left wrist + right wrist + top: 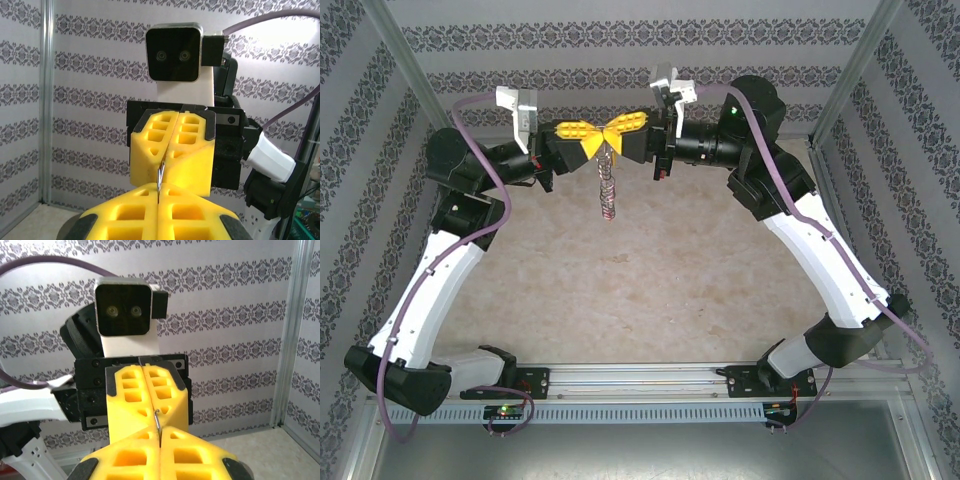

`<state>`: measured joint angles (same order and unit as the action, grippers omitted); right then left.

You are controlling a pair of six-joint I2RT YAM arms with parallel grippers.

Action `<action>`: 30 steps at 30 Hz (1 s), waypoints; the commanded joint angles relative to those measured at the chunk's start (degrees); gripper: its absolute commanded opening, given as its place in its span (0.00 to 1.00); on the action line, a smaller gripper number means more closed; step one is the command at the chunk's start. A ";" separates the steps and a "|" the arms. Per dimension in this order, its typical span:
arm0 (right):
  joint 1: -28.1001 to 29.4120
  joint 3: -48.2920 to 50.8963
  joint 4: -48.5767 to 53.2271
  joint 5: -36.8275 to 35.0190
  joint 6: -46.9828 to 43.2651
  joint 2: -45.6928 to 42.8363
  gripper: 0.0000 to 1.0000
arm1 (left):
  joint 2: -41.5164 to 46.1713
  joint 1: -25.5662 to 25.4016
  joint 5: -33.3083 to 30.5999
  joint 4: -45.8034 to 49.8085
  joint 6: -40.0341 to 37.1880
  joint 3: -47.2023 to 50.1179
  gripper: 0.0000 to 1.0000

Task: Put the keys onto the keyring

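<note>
Your left gripper (597,137) reaches in from 9 o'clock and your right gripper (617,130) from 3 o'clock. They meet tip to tip above the worktop's (650,270) 12 o'clock side, both pinched fully closed. The keyring (607,175) hangs at their junction, dangling toward 6 o'clock. A thin metal edge (159,176) shows between the tips, but you cannot tell which gripper holds it, and the key is too small to make out. This looks like the threading step. Next, keep the tips aligned and slide the key onto the loop.

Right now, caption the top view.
Left claw and right claw meet tip to tip, a silvery chain dangling between them.
</note>
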<state>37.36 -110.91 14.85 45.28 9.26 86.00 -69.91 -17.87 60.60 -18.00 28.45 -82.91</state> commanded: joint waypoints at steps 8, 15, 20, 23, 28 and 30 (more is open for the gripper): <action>0.34 -3.81 11.18 -3.38 -10.30 -0.95 0.00 | 2.23 0.26 -4.11 39.28 -26.90 -10.43 0.25; 0.92 -8.33 25.70 -6.08 -20.39 0.40 0.00 | 2.41 0.01 -10.27 58.88 -39.76 -15.40 0.26; 3.87 -13.29 38.71 -11.10 -29.48 2.75 0.00 | 1.59 -2.08 -12.08 66.14 -44.20 -16.80 0.28; 5.11 -13.72 41.78 -12.56 -31.54 3.60 0.00 | 1.63 -3.07 -12.01 66.30 -44.44 -16.49 0.29; 6.25 -15.49 45.83 -12.85 -34.15 5.33 0.00 | 1.23 -5.15 -12.32 67.57 -45.64 -16.44 0.31; 6.57 -15.70 46.61 -13.11 -34.80 5.59 0.00 | 0.61 -5.93 -12.53 68.27 -46.24 -16.74 0.31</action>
<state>43.03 -124.18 58.52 33.06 -22.33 91.46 -68.53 -22.52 48.62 47.27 -14.87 -98.06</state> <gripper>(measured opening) 0.065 0.310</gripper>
